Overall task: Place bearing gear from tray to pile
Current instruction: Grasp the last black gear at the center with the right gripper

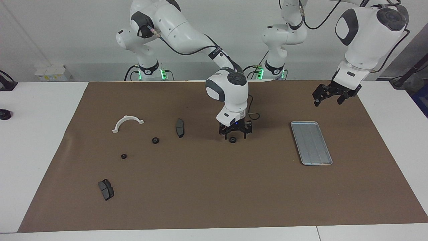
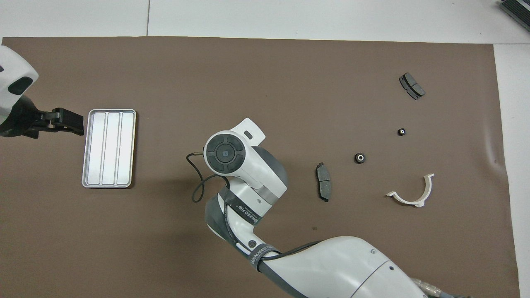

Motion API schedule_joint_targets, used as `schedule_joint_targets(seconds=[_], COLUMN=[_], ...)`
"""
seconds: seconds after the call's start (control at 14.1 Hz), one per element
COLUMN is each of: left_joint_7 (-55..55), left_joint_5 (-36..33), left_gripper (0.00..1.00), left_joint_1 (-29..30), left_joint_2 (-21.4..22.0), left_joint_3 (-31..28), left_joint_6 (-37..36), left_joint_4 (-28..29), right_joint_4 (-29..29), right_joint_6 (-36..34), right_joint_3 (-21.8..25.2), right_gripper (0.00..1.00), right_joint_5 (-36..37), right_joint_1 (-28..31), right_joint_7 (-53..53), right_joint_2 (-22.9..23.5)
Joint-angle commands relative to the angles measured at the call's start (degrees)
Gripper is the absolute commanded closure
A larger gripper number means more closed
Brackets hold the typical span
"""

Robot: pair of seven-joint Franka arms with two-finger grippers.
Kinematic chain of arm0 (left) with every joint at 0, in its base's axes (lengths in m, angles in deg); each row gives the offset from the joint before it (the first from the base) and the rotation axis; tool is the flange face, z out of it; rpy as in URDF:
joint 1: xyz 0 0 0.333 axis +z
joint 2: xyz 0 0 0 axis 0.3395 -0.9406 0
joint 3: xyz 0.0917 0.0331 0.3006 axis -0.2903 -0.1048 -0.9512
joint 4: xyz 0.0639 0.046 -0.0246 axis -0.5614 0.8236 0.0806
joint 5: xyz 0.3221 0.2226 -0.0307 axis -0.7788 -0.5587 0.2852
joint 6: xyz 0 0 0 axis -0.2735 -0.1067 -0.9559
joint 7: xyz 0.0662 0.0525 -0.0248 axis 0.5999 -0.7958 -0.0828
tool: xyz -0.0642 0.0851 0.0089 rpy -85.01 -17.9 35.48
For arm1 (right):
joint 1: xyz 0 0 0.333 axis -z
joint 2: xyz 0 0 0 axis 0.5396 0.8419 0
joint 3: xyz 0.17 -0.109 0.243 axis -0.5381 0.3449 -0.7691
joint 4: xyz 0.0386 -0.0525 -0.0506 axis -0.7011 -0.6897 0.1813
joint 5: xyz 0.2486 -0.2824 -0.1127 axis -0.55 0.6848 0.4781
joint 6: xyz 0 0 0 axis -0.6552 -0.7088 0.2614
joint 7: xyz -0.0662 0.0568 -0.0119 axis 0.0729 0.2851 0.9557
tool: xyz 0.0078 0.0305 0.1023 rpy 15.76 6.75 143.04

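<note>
The right arm reaches out from its base toward the middle of the brown mat (image 1: pixel 214 187), wrist bent straight down. The right gripper (image 1: pixel 235 135) hangs low, just over a small black bearing gear (image 1: pixel 232 140) lying on the mat between the tray and the pile; its fingers are spread to either side of the gear and not closed on it. In the overhead view the wrist hides this gear.

The left arm waits raised, and the left gripper (image 1: pixel 330 96) hovers, fingers spread, over the mat beside the tray (image 1: pixel 311 143).

By count: three bearing gears, the other two (image 1: pixel 155 140) (image 1: pixel 124 156) in the pile; two dark brake pads (image 1: pixel 180 128) (image 1: pixel 106 189); one white half-ring bracket (image 1: pixel 127 123); one tray, with nothing in it.
</note>
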Motion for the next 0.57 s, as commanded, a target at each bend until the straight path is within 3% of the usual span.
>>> schedule_joint_targets(seconds=[0.0, 0.42, 0.5], left_joint_7=[0.16, 0.16, 0.16], left_joint_5=[-0.98, -0.98, -0.98], left_gripper=[0.0, 0.0, 0.0], left_joint_1=[0.61, 0.61, 0.61], left_joint_2=[1.94, 2.02, 2.02], left_joint_3=[0.27, 0.27, 0.27], left_joint_6=[0.58, 0.59, 0.59], left_joint_4=[2.21, 2.21, 2.21], right_joint_4=[-0.94, -3.94, -3.94], right_joint_6=[0.37, 2.57, 2.57], right_joint_3=[0.13, 0.31, 0.31], right_gripper=[0.13, 0.21, 0.28], right_joint_5=[1.55, 1.64, 1.64], right_joint_1=[-0.15, -0.24, -0.33], right_joint_7=[1.36, 1.88, 1.97], right_joint_2=[0.45, -0.07, -0.07])
